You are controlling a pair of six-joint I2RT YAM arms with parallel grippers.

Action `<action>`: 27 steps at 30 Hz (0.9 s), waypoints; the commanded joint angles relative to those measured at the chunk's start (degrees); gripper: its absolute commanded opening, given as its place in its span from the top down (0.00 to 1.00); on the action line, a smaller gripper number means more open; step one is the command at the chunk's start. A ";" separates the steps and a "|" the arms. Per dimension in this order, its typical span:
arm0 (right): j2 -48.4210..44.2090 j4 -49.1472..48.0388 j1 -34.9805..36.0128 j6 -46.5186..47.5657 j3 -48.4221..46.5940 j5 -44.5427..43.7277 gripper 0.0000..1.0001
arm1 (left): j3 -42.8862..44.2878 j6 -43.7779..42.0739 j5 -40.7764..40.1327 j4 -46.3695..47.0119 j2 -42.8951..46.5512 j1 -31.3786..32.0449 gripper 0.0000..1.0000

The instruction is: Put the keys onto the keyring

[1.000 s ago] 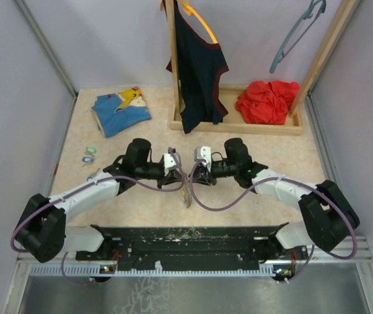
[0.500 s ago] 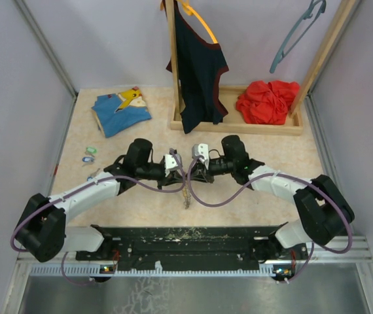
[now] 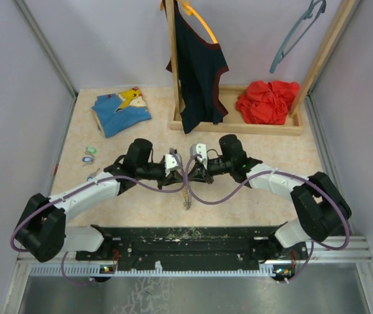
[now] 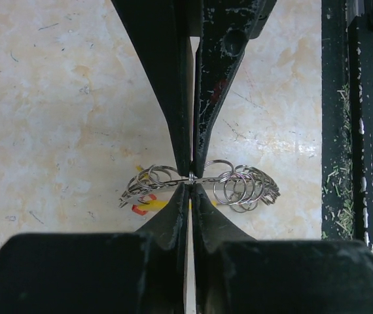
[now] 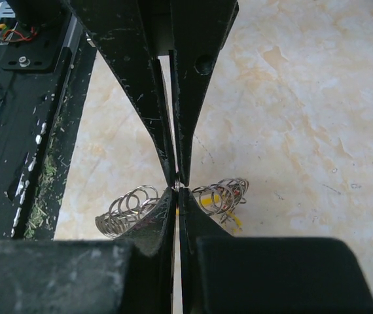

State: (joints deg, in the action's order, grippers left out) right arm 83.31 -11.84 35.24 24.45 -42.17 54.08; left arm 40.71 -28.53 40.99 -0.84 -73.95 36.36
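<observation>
Keyring | left tool clamped tight on its wire | right tool clamped too, apparently same wire

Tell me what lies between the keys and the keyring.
The left arm, seen in the top view: the keys lie left of it, the keyring past its tip.

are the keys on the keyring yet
No, the green key and blue key lie loose on the far left, well away from the keyring.

place: robot lab cell | plain panels are enclosing a tabletop | two arms are sitting bolted to a rail
</observation>
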 commanded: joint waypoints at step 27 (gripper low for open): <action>-0.13 -34.34 1.75 -18.18 10.15 -0.12 1.00 | -31.84 30.93 -9.52 68.86 3.32 -1.20 0.60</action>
State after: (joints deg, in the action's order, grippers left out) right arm 83.31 -37.98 36.03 8.71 -32.14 52.40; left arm 10.57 0.30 30.26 58.28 -68.93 35.51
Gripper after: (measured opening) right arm 0.009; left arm 0.411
